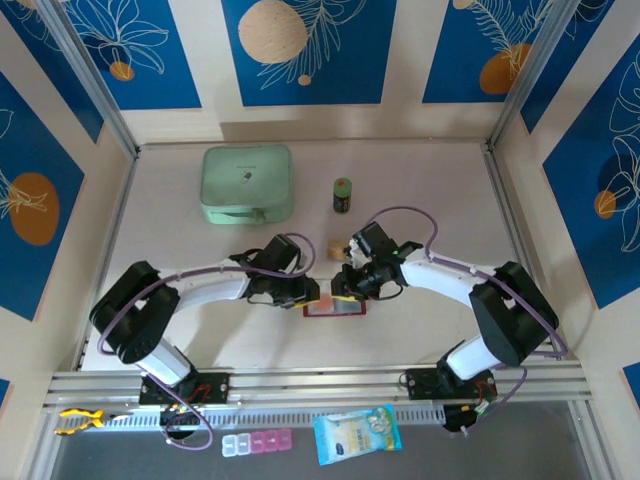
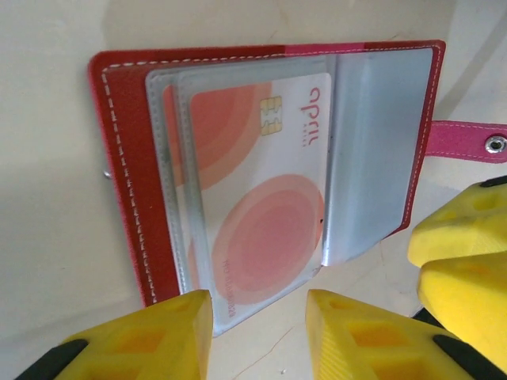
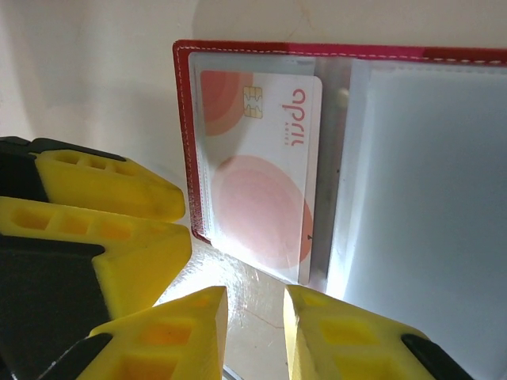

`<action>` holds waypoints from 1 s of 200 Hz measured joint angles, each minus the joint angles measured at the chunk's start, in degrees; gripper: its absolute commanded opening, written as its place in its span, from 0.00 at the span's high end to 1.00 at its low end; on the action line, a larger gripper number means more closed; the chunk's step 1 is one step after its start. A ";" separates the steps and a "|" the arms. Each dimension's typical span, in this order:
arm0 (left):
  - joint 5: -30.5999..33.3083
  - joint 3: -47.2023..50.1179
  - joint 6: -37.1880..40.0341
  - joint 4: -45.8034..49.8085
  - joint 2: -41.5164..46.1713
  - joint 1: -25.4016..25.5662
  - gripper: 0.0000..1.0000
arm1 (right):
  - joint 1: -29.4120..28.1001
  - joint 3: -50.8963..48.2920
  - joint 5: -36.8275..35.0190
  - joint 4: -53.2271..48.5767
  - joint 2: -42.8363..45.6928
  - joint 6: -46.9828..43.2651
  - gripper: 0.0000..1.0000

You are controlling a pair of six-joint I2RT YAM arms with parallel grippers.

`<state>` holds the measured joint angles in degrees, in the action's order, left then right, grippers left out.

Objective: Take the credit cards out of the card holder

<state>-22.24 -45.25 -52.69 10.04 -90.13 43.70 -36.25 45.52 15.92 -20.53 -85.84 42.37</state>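
The dark-red card holder (image 2: 123,166) lies open on the table, its clear sleeves fanned out and its snap tab (image 2: 467,138) sticking out to the right. A whitish credit card (image 2: 261,198) with orange-pink circles and a chip sits inside a sleeve. My left gripper (image 2: 259,332) is open just below the sleeve's lower edge, with bare table in its gap. My right gripper (image 3: 255,324) is open a little at the near edge of the card holder (image 3: 184,142), the credit card (image 3: 261,166) just beyond. From above, both grippers (image 1: 312,293) (image 1: 345,288) meet over the card holder (image 1: 335,308).
A mint-green zip case (image 1: 247,184) and a small dark can (image 1: 343,195) stand at the back. A small tan block (image 1: 335,249) lies behind the grippers. A pill box (image 1: 257,443) and a blue packet (image 1: 357,433) lie below the front rail.
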 measured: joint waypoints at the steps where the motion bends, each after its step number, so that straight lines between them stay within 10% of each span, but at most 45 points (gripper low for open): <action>1: 0.02 0.04 0.02 -0.02 0.02 -0.02 0.65 | -0.02 0.04 -0.02 0.00 -0.04 0.00 0.74; 200: -1.70 1.07 1.42 -2.97 -2.84 -3.19 0.94 | -0.92 3.65 -0.76 0.22 -6.14 0.13 0.74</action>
<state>-23.94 -44.18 -51.27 7.07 -92.97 40.51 -37.17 49.17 15.16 -20.32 -91.98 42.50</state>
